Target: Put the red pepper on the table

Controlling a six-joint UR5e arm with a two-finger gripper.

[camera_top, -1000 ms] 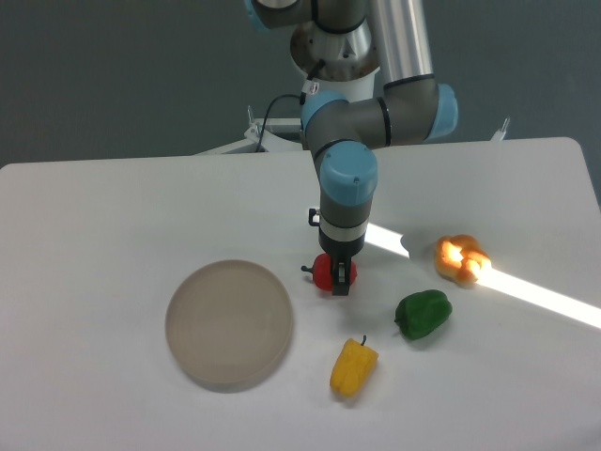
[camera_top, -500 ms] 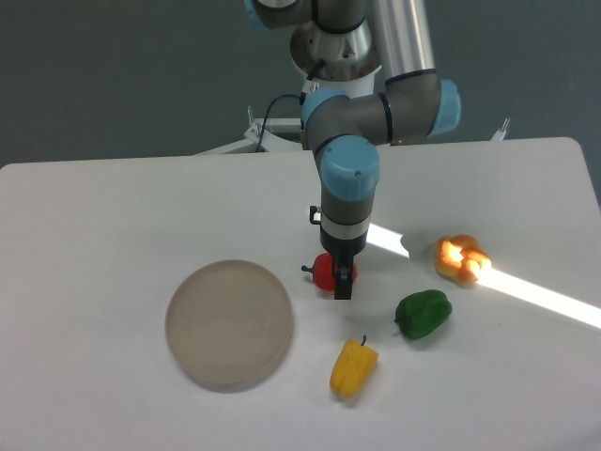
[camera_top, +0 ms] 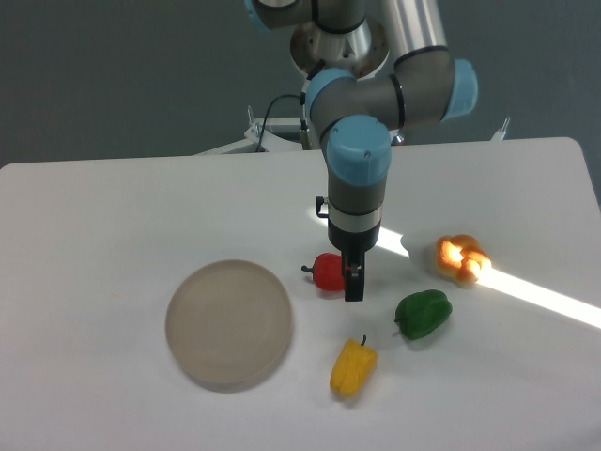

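The red pepper [camera_top: 326, 272], small and glossy with a dark stem pointing left, rests on the white table [camera_top: 113, 225] just right of the plate. My gripper [camera_top: 354, 285] points straight down right beside the pepper's right side, its dark fingers well above the tabletop. The pepper is no longer between the fingers; it sits free on the table. The fingers line up one behind the other, so the gap between them is hard to see.
A round beige-grey plate [camera_top: 229, 323] lies left of the pepper. A yellow pepper [camera_top: 353, 367] lies in front, a green pepper [camera_top: 423, 314] to the right, and an orange pepper [camera_top: 461, 258] in a bright light strip farther right.
The gripper has let go of the red pepper and shifted right, away from it. The pepper has stayed in place on the table.
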